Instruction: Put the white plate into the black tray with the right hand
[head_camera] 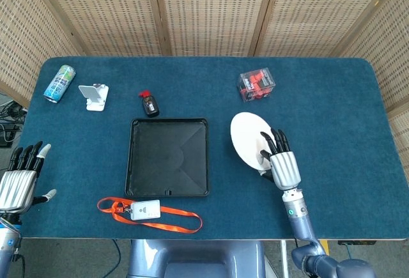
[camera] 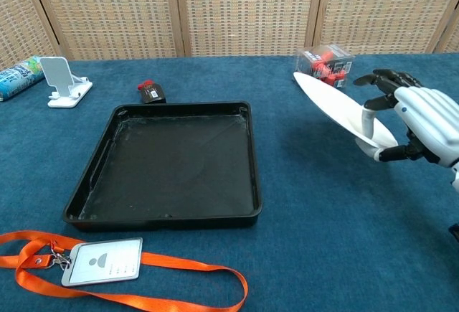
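My right hand (head_camera: 281,163) (camera: 416,122) grips the white plate (head_camera: 248,139) (camera: 336,107) by its near-right rim. The plate is off the table and tilted, its far-left edge raised. It hangs to the right of the black tray (head_camera: 169,156) (camera: 172,165), which lies empty in the middle of the blue table. My left hand (head_camera: 19,181) rests open at the table's front left corner, holding nothing; it shows only in the head view.
A clear box with red parts (head_camera: 257,84) (camera: 325,68) stands behind the plate. A small black and red item (head_camera: 149,103) lies behind the tray. A white phone stand (head_camera: 94,96) and a can (head_camera: 59,83) sit at the back left. An orange lanyard with a badge (head_camera: 147,211) lies in front of the tray.
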